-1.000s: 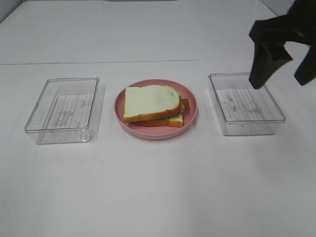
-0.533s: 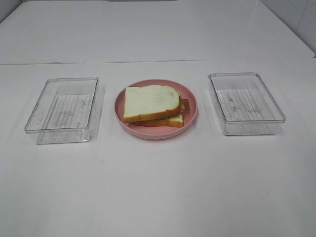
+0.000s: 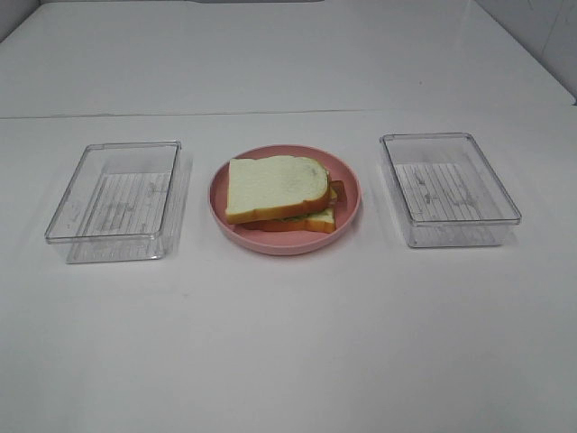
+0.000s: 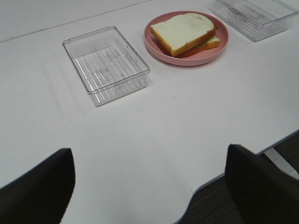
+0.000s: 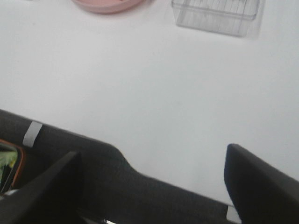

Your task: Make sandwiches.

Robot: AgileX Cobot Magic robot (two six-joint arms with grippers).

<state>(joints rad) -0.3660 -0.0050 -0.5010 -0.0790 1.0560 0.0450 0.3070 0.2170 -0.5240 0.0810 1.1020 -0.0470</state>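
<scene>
Sandwich (image 3: 279, 194) sits stacked on the pink plate (image 3: 347, 215), looks finished. Left gripper (image 4: 149, 186) and right gripper (image 5: 149, 186) both spread, empty; nothing left but parking.

One sandwich (image 3: 281, 194) sits on one pink plate (image 3: 350, 185). Two clear plastic trays are on the table: one (image 3: 115, 200) to the left, one (image 3: 448, 188) to the right.

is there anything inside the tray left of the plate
No, the left clear tray shows only its ribbed bottom, while the sandwich sits on the pink plate.
</scene>
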